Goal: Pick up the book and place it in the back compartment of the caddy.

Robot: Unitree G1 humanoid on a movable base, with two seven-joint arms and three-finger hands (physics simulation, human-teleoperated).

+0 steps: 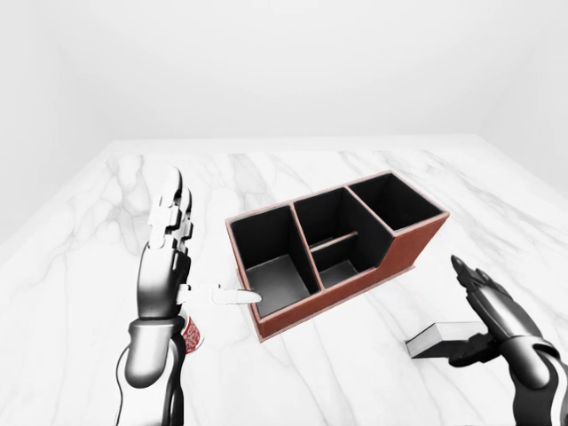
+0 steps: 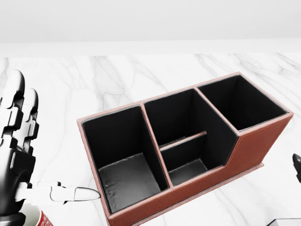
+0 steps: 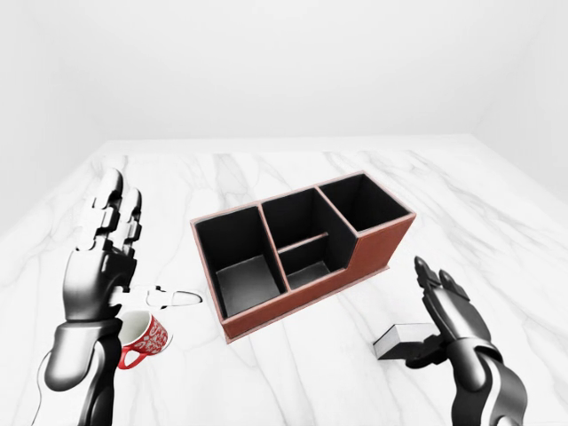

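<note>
The book [image 3: 401, 340] lies flat on the marble table [image 1: 89, 248], right beside the right hand [image 3: 446, 319], on the hand's left in the eye views. Only part of it shows; the hand covers the rest. What shows is a pale slab with a dark side face, its long axis running roughly left to right across the view. Which end is the spine I cannot tell.

The right hand has its fingers spread and extended over the book's right end, thumb reaching toward it, closed around nothing that I can see.

The left hand [image 1: 167, 257] stands upright, fingers straight up and thumb stuck out sideways toward the caddy [image 1: 417, 244], holding nothing. The thumb tip sits just beside the caddy's nearest corner. Just below that hand, a red-patterned mug [image 3: 142, 340] lies on its side on the table.

The caddy sits between the two hands, a reddish-brown box with black lining, angled across the table, its tallest compartment at the end toward the upper right.

The table is white marble with grey veins. Plain white walls stand behind it.
</note>
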